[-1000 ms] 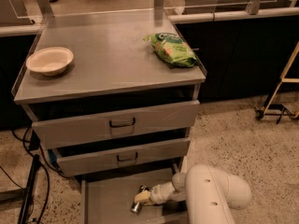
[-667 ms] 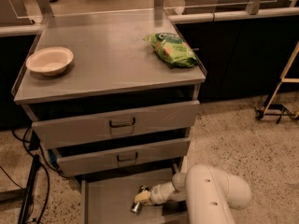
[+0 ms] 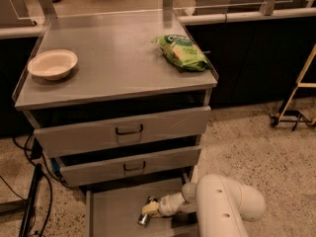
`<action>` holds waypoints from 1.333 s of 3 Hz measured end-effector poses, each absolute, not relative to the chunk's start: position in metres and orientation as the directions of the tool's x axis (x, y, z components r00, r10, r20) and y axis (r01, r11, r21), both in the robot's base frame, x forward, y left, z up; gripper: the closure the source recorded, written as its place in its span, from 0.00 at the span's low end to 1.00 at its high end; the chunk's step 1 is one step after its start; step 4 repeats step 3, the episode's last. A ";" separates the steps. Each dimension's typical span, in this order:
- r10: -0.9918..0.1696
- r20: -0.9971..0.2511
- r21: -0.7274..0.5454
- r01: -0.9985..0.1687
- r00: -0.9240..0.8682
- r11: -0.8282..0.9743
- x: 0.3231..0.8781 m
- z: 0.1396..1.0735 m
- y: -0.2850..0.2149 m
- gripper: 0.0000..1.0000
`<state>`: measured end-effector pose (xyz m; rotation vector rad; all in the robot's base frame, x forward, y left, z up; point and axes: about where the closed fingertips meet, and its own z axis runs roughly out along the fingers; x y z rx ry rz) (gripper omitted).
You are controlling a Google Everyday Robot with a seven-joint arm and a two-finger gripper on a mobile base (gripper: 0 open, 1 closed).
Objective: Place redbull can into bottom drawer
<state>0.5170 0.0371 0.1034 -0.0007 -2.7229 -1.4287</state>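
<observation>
The bottom drawer (image 3: 111,214) is pulled out under the two upper drawers, its grey floor showing. My gripper (image 3: 149,209) reaches into it from the right, on the end of the white arm (image 3: 224,206). The redbull can (image 3: 143,219) shows as a small silver end just below the gripper's tip and a dark end above it, low in the drawer. The gripper touches or almost touches it. I cannot tell whether the can rests on the drawer floor or is held.
A green snack bag (image 3: 181,52) lies on the cabinet top at the right. A white bowl (image 3: 52,64) stands at the left. The two upper drawers (image 3: 128,130) are partly open. Black cables (image 3: 29,201) hang to the left. A cart frame (image 3: 296,102) stands at the right.
</observation>
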 end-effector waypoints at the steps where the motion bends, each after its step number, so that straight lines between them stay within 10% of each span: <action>1: -0.031 0.059 0.822 0.031 -0.998 0.569 0.517 0.103 0.037 0.04; 4: -0.031 0.059 0.822 0.031 -0.998 0.569 0.517 0.103 0.037 0.00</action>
